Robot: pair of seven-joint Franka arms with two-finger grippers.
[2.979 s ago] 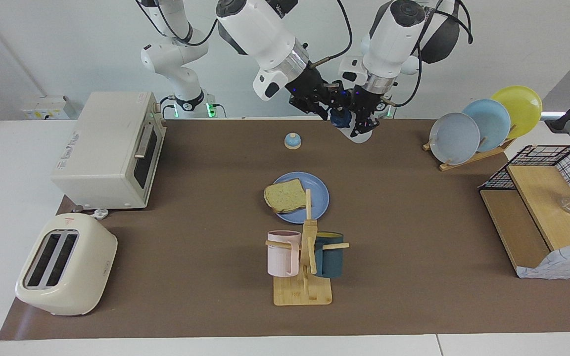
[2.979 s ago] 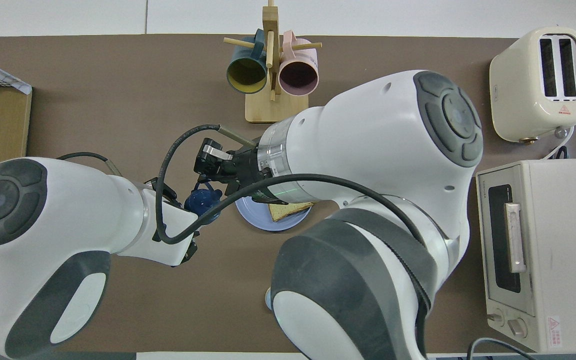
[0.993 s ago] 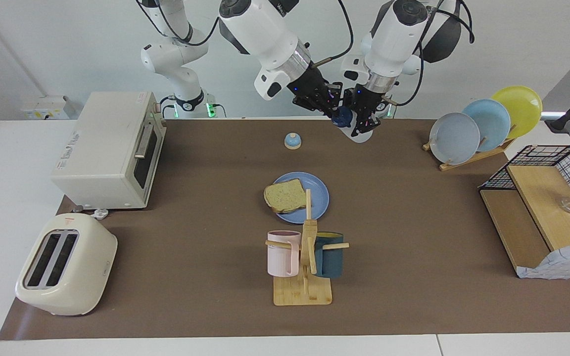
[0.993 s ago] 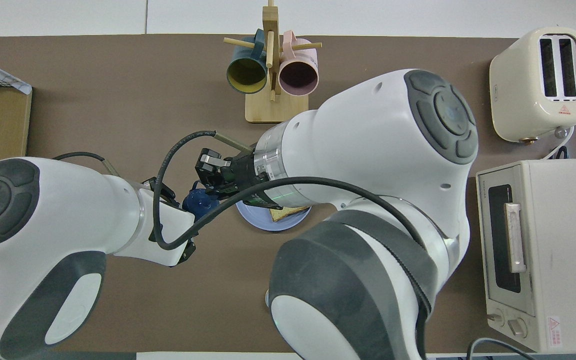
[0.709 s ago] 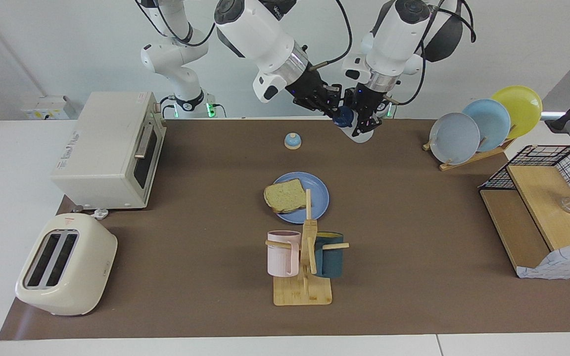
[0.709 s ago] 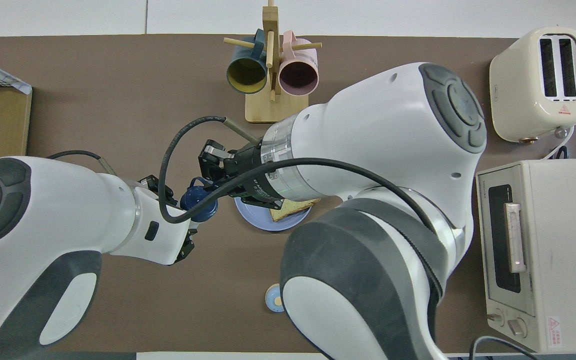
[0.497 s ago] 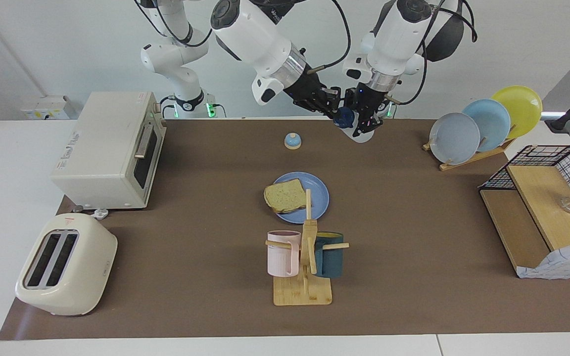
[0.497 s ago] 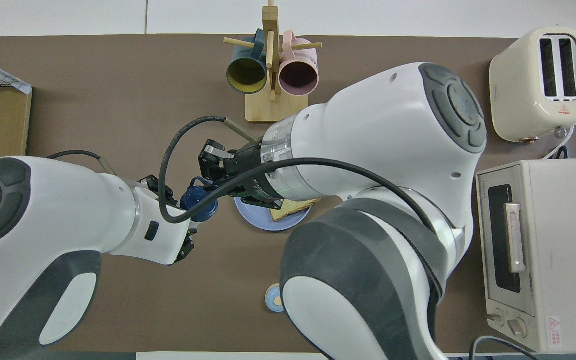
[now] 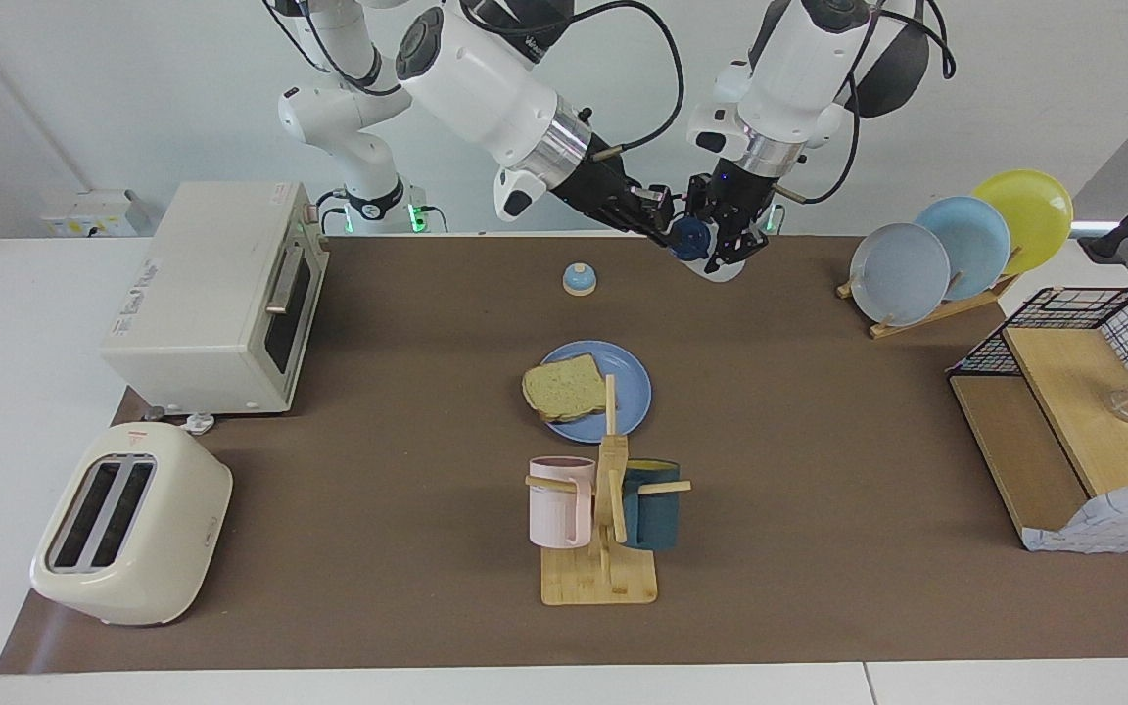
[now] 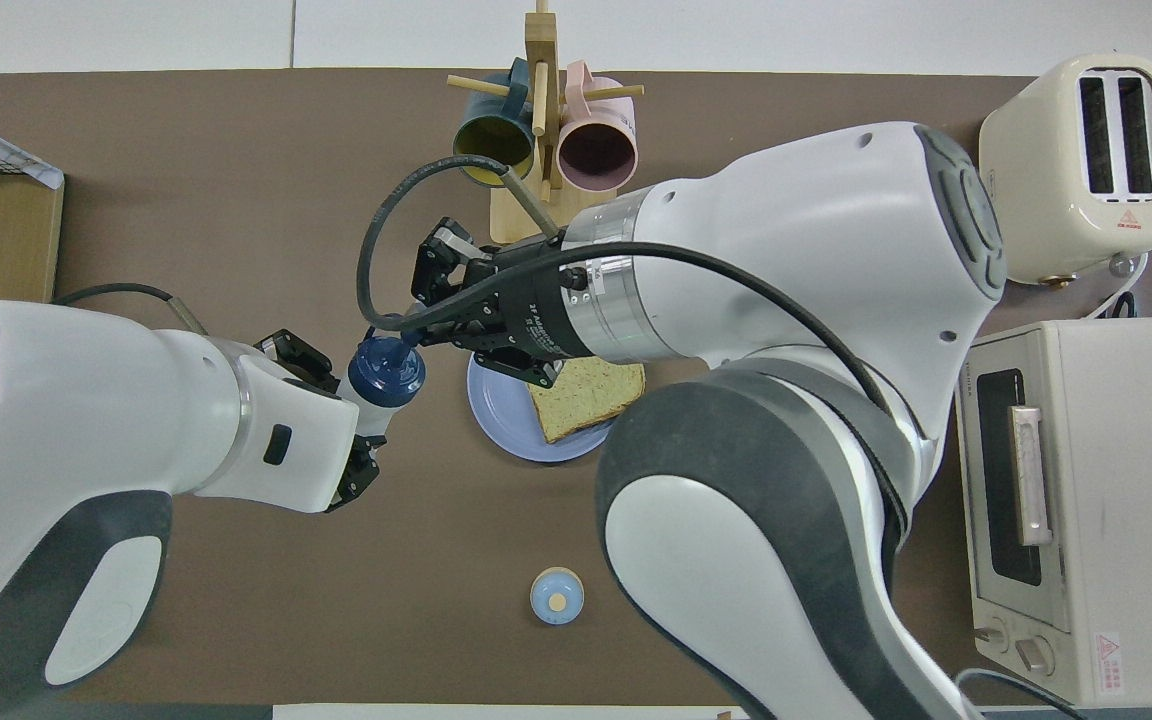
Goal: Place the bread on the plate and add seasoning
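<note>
The bread (image 9: 564, 387) (image 10: 586, 395) lies on the round blue plate (image 9: 628, 392) (image 10: 498, 410) at the middle of the table, overhanging its rim toward the right arm's end. The seasoning (image 9: 691, 237) (image 10: 386, 368), a white bottle with a navy cap, hangs tilted in the air over the middle of the mat, off to one side of the plate. My left gripper (image 9: 726, 253) (image 10: 356, 420) is shut on its white body. My right gripper (image 9: 670, 223) (image 10: 414, 335) is closed on the cap's loop.
A small blue bell (image 9: 579, 279) (image 10: 557, 595) sits nearer to the robots than the plate. A mug tree (image 9: 603, 509) stands just farther out. Toaster oven (image 9: 211, 294) and toaster (image 9: 128, 524) fill the right arm's end; a plate rack (image 9: 956, 245) and wire shelf (image 9: 1073, 411) the left arm's end.
Both arms have shifted and the right gripper has closed; the bottle has moved slightly farther out from the robots. The right arm has swung flatter, uncovering more of the bread from above.
</note>
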